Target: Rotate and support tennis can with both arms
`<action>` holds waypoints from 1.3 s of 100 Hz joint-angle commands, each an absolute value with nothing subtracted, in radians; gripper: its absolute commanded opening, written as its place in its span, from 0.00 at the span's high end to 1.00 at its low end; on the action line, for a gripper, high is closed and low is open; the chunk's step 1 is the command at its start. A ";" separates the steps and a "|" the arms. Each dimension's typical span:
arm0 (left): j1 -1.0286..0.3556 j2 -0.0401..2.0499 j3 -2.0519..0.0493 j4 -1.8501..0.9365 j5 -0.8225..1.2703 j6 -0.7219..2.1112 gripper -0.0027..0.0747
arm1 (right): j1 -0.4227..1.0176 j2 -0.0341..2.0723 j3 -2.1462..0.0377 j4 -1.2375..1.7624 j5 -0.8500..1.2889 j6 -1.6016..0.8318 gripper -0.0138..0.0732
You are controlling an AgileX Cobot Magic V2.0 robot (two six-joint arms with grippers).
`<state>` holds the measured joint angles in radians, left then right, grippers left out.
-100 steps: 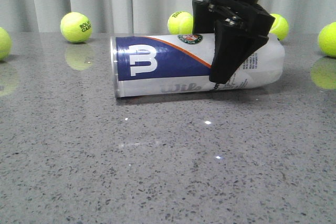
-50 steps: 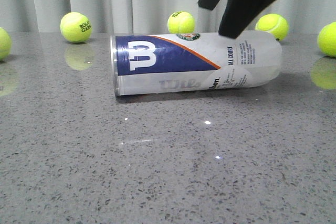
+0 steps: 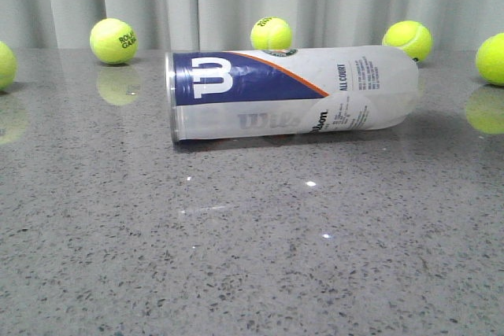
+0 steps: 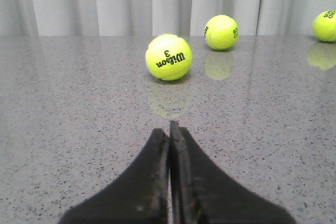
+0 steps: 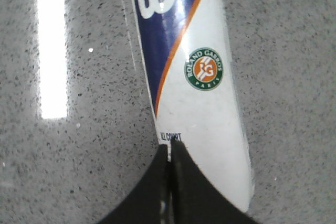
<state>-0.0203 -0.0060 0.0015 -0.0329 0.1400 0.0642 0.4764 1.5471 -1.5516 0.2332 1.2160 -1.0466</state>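
Lies on its side mid-table: can (image 3: 291, 94), silver rim toward the left, nothing touching it. Hangs high above its right end with jaws together: right gripper (image 5: 170, 192). Also pinched together, off facing a ball (image 4: 168, 57): left gripper (image 4: 169, 177). Probably between rotations; next calls for opening, descending, regripping.

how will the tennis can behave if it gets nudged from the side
The tennis can lies on its round side on the smooth stone table, so it will likely roll. Its plastic wall looks slick, and it seems empty, so probably light.
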 commanded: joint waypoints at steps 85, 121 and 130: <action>-0.030 -0.040 0.046 -0.042 0.061 0.059 0.99 | 0.447 1.045 -1.057 0.252 0.457 -0.181 0.91; -0.030 -0.040 0.046 -0.042 0.018 0.059 0.99 | 0.447 0.750 -0.675 0.252 0.103 -0.182 0.91; -0.030 -0.040 0.045 -0.042 -0.053 0.059 0.99 | 0.447 0.685 -0.602 0.252 0.028 -0.182 0.91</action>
